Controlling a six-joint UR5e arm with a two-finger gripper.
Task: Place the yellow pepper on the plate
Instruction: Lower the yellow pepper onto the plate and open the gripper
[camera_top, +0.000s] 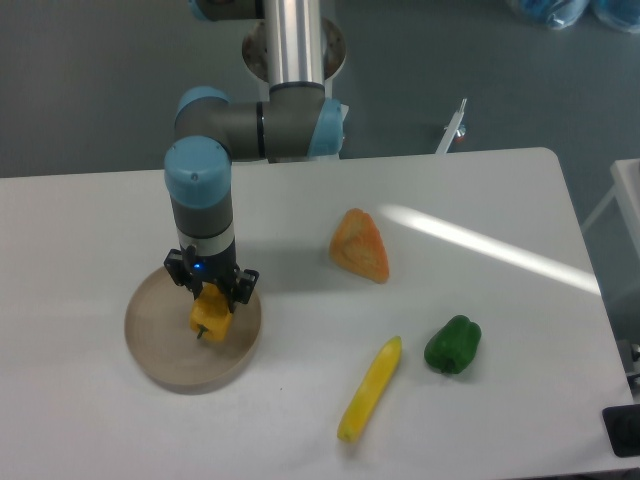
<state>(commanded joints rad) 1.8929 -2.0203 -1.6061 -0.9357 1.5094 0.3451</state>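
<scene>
Single fixed view, mounted high in front of the table and angled steeply downward toward the arm's base. Medium range: nearly the whole tabletop in frame, far edge and right corner visible, near edge cropped at the bottom. Arm column entering from top centre, cut off above the upper joints. Gripper seen from above and slightly in front, over the plate at lower left. Dark floor visible beyond the far edge. No second view, so no shared area to report.
</scene>
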